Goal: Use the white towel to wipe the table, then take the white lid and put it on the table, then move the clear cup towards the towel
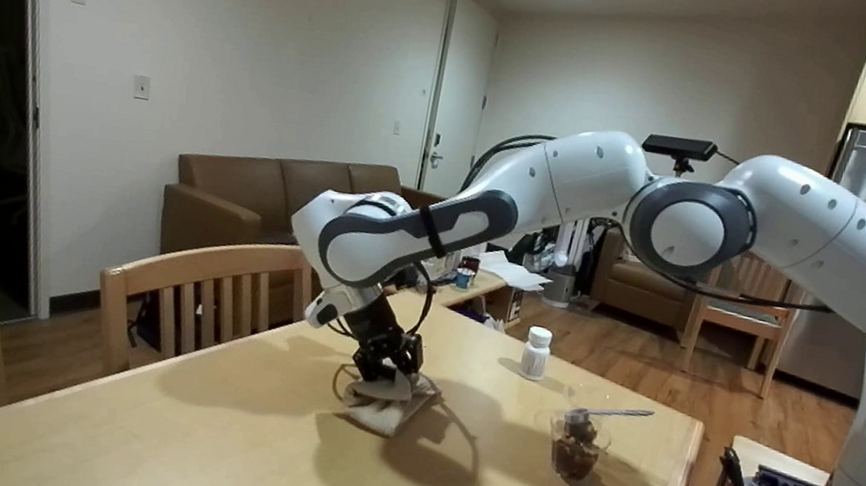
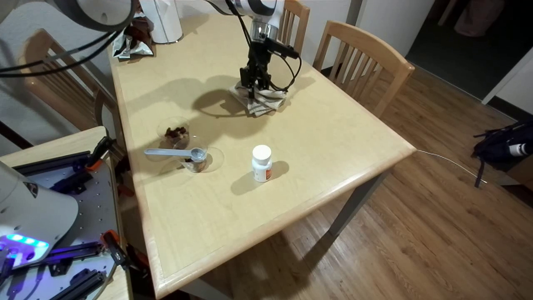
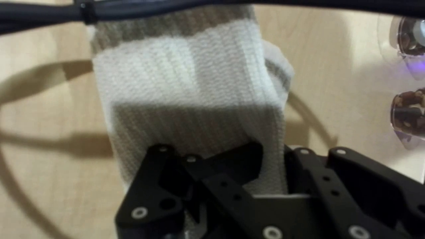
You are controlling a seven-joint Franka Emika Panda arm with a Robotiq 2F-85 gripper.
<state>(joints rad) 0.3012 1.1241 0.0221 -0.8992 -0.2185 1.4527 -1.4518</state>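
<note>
The white towel (image 1: 377,417), with grey-brown stripes, lies folded on the table (image 1: 206,443); it also shows in an exterior view (image 2: 266,105) and in the wrist view (image 3: 179,73). My gripper (image 1: 385,369) points down at the towel. In the wrist view its fingers (image 3: 274,162) are close together with a towel fold between them; the fingertips are partly hidden. The white lid (image 2: 261,153) sits on a white bottle (image 2: 262,171) standing upright. Two clear cups with dark contents, a nearer one (image 2: 194,164) and another (image 2: 175,134), stand close together, away from the gripper.
A light grey spoon (image 2: 170,152) lies across the nearer clear cup. A paper towel roll (image 2: 166,21) and a shiny bag (image 2: 133,39) stand at the table's far end. Wooden chairs (image 1: 212,303) line a long side. Black cables hang around the wrist.
</note>
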